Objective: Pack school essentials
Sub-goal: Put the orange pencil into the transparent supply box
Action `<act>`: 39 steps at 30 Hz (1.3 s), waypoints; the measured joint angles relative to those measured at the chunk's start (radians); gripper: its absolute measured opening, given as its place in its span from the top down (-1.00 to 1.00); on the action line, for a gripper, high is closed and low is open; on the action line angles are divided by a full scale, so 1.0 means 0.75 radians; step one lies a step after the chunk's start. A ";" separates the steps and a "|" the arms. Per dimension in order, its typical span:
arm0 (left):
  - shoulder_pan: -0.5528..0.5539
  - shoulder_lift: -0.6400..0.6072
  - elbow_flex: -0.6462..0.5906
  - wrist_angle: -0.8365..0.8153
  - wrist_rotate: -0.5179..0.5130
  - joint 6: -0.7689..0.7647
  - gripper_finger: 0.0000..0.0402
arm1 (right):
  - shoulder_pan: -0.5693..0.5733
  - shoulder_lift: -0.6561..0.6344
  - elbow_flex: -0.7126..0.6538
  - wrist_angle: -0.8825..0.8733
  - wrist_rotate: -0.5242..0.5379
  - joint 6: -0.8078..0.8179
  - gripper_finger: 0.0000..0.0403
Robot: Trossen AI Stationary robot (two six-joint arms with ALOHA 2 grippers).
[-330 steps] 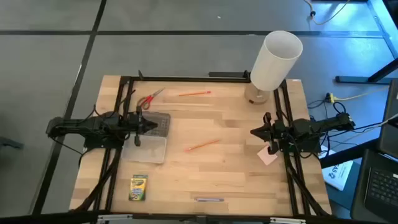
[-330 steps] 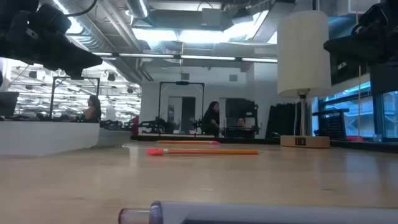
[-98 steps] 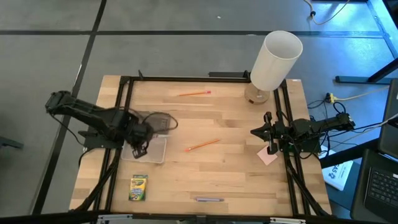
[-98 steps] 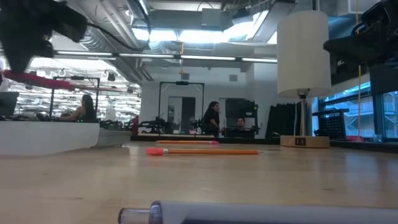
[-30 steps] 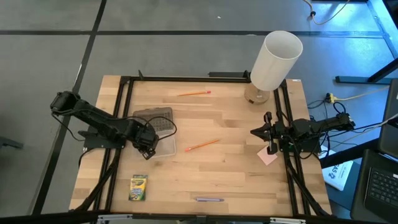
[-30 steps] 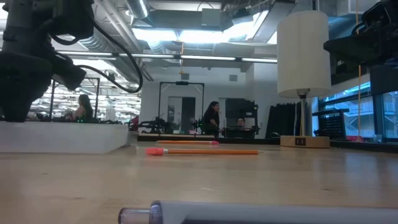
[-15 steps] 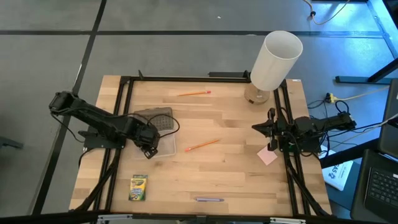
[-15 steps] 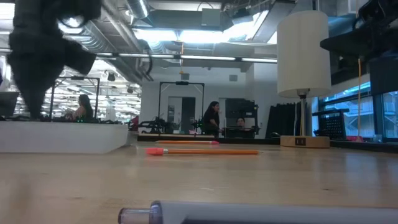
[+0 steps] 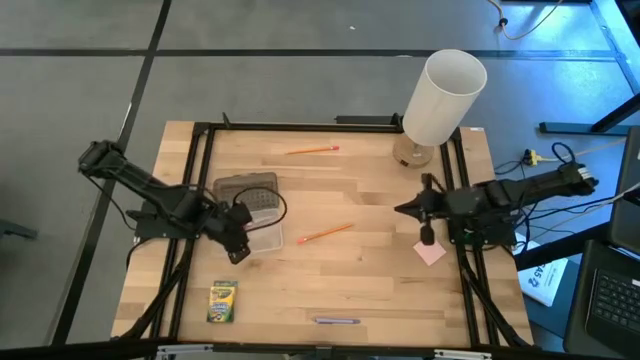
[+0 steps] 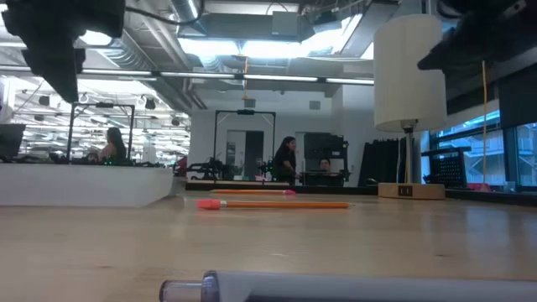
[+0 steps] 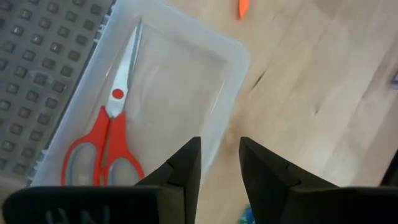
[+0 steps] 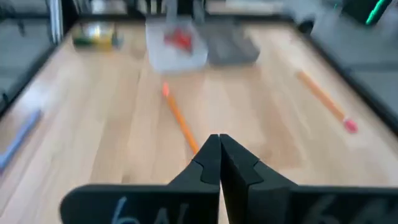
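Note:
The red-handled scissors (image 11: 106, 140) lie flat inside the clear plastic case (image 9: 262, 237) at the table's left. The case's dimpled grey lid (image 9: 248, 192) lies open behind it. My left gripper (image 9: 240, 252) hovers over the case's near edge, open by a narrow gap (image 11: 219, 140) and empty. My right gripper (image 9: 400, 209) is shut and empty at the table's right (image 12: 219, 137), above the pink pad (image 9: 431, 252). One orange pencil (image 9: 325, 234) lies mid-table and another (image 9: 312, 150) lies at the far side. The crayon box (image 9: 223, 300) and the grey pen (image 9: 337, 321) lie near the front edge.
The tall white cylinder (image 9: 443, 95) stands on its base at the far right corner. Black frame rails (image 9: 190, 200) run along the table's left, right and far sides. An orange pencil lies between the case and the pink pad. People show far off in the room behind.
My left gripper has gone a little toward the table's near edge. My right gripper has reached a little toward the table's left. The scissors have moved from the table top into the clear case.

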State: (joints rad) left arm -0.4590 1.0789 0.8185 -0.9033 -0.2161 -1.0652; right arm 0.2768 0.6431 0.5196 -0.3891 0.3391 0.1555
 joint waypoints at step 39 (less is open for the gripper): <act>-0.451 -0.002 0.001 0.034 -0.344 -0.145 0.50 | -0.026 1.606 1.400 -0.367 -0.420 -0.500 0.05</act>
State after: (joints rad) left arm -0.7969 1.0775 0.8188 -0.8780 -0.4740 -1.1737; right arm 0.2576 1.8475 1.5693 -0.6643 0.0242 -0.2194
